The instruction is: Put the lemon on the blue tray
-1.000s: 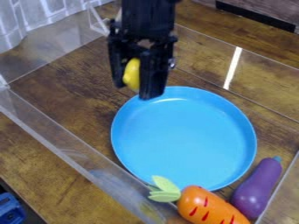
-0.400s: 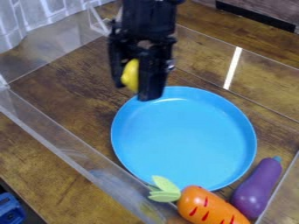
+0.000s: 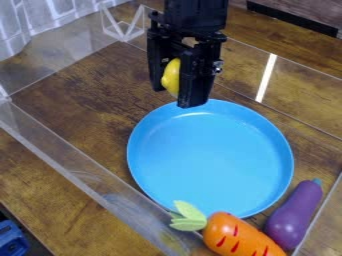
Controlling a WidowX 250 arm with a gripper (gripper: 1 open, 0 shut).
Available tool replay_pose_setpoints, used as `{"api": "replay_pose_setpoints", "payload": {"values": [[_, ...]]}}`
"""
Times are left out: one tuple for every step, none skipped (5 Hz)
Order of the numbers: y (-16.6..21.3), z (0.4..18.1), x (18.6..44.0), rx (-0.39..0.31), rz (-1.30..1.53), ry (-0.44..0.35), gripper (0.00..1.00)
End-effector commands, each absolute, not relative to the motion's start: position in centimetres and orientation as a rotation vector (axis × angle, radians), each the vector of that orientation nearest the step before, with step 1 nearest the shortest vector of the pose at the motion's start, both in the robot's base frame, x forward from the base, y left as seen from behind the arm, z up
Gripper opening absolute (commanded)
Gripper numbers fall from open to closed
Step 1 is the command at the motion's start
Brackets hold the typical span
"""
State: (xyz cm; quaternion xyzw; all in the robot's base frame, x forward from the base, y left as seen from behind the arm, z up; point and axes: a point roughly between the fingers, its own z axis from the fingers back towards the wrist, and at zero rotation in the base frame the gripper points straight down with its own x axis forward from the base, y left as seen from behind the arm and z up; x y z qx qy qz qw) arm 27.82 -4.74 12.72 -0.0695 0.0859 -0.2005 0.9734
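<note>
End effector (image 3: 183, 76) was clamped shut on the lemon (image 3: 171, 74), held in the air over the far-left rim of the blue tray (image 3: 214, 160); tray centre lay toward the camera and to the right of it, below. Count: one lemon, one tray, one carrot (image 3: 230, 235), one eggplant (image 3: 297, 215), single arm.

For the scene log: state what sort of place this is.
Likely a robot test bench: a wooden table walled with clear panels, holding toy food such as a carrot beside a blue tray.
</note>
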Motion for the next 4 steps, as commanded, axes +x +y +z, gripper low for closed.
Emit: {"api": "replay_pose_setpoints", "payload": {"values": [[-4.8, 12.9, 26.9, -0.134, -0.374, 0.139, 0.00], [-6.1, 11.1, 25.9, -0.123, -0.414, 0.151, 0.00], [-7.8, 9.1, 25.6, -0.096, -0.466, 0.172, 0.00], [-8.9, 7.3, 25.5, -0.077, -0.511, 0.186, 0.00]]}}
